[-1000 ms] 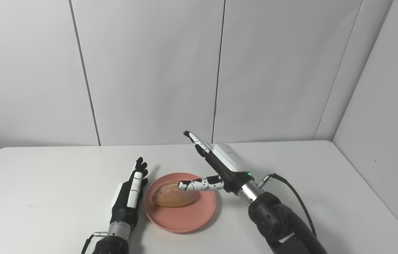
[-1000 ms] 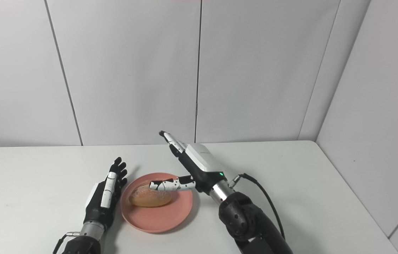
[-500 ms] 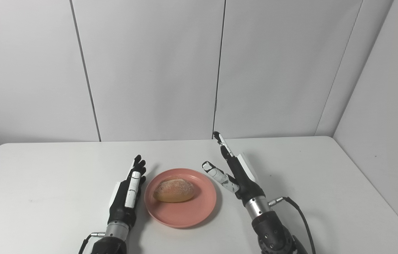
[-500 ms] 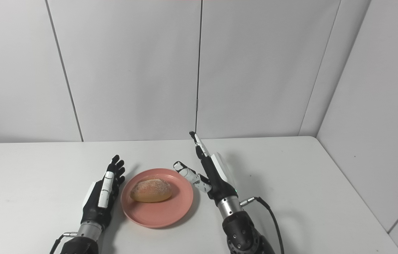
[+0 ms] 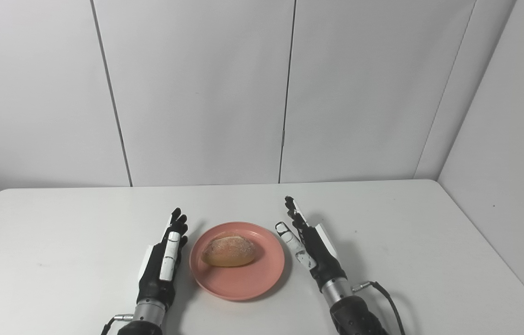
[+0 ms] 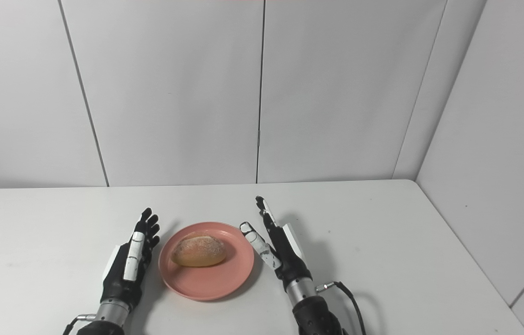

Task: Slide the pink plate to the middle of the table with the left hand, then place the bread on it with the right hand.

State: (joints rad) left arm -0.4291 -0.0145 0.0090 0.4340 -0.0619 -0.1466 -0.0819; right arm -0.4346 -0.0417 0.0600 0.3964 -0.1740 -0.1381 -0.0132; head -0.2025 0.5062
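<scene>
Left eye view: fingers of both hands straight and apart, holding nothing, left hand [image 5: 162,265] just left of the plate [image 5: 262,274], right hand [image 5: 310,249] just right of it, both low by the table [image 5: 57,232]. Bread [image 5: 229,251] sits on the plate near table centre, so task looks done, nothing left. Plate round, smooth, pink, shallow; bread oval, crusty, floury-looking; table matte white.

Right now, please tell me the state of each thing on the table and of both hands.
pink plate: flat on the table, between the two hands, holding the bread.
bread: lying on the plate, nothing gripping it.
left hand: open, empty, just left of the plate.
right hand: open, empty, just right of the plate.
table: white, bearing the plate.
</scene>
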